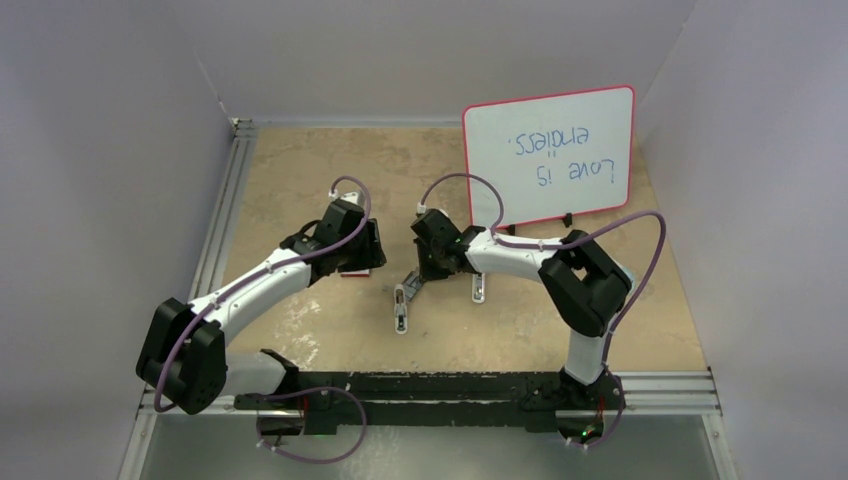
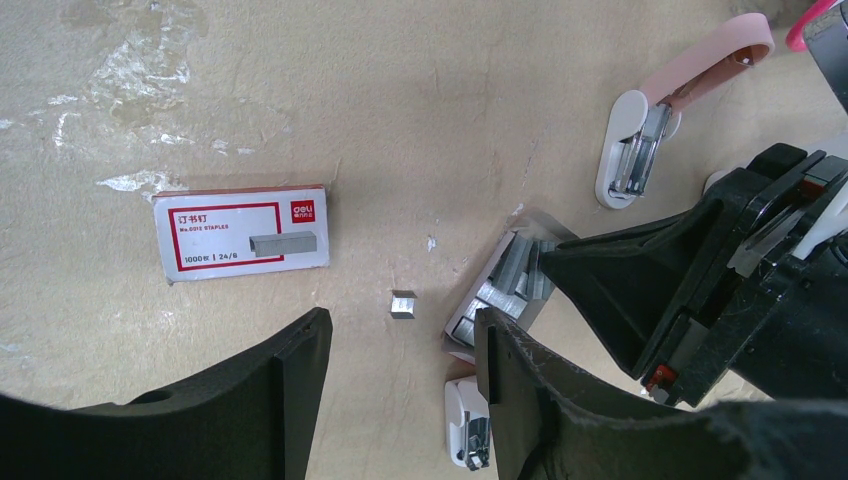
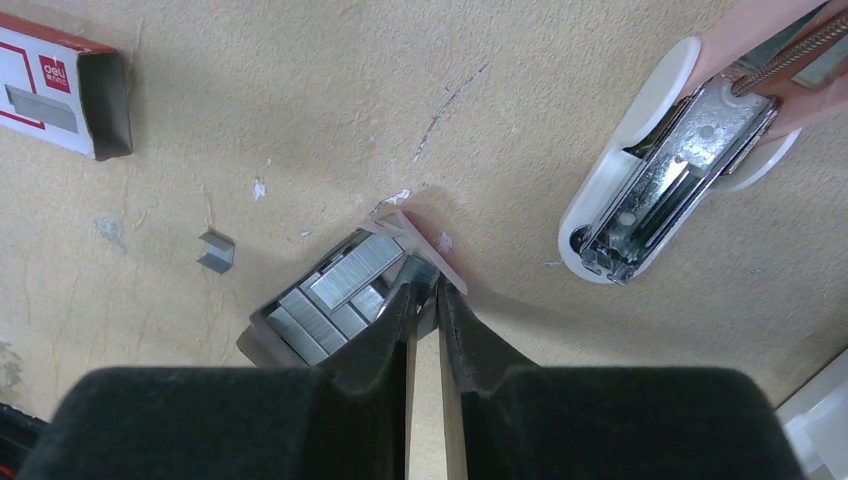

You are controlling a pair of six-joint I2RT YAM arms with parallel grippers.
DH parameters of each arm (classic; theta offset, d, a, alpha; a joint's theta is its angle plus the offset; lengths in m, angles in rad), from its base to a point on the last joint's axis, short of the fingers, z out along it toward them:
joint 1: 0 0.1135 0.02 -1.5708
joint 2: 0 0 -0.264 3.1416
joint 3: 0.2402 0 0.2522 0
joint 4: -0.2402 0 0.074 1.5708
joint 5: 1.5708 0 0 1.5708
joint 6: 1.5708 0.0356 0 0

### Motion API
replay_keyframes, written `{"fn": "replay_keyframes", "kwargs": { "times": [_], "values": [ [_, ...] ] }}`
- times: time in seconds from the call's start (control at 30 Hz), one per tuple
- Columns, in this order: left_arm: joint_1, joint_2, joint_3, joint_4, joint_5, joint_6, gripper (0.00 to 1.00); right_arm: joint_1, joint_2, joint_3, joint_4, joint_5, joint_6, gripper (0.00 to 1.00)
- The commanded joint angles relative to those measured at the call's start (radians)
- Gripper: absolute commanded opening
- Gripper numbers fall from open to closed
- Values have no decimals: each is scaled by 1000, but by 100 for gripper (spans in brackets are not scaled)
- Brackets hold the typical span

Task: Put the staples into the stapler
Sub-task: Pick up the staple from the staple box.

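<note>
Your right wrist view gives what the overhead one cannot. The small grey tray of silvery staple strips [image 3: 335,290] lies on the beige table [image 3: 300,150]. Your right fingers [image 3: 385,345] are drawn nearly together, tips at its rim (whether they pinch a strip, you cannot tell). The pink-and-white mini stapler [image 3: 650,190] lies open nearby, cut off by the frame. The left wrist view shows your left fingers [image 2: 290,390] apart and holding nothing, plus the red-and-white cardboard box [image 2: 245,233] and a loose staple fragment [image 2: 403,304]. From above, your arm hides only part of the tray.
</note>
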Motion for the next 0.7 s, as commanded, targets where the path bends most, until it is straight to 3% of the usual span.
{"fn": "replay_keyframes", "kwargs": {
  "times": [0.0, 0.13, 0.27, 0.5, 0.67],
  "values": [
    [7, -9, 34, 28, -3, 11, 54, 5, -6, 32, -6, 19, 16, 15],
    [7, -8, 34, 29, -2, 11, 54, 4, -24, 37, -11, 45, 20, 25],
    [8, -9, 36, 26, -2, 12, 54, 6, -62, 40, -4, 50, 23, 26],
    [8, -8, 35, 28, -3, 11, 54, 6, -132, 20, 42, 6, 3, 23],
    [8, -8, 34, 28, -3, 11, 54, 7, -99, 19, 22, -9, 9, 13]
  ]
}}
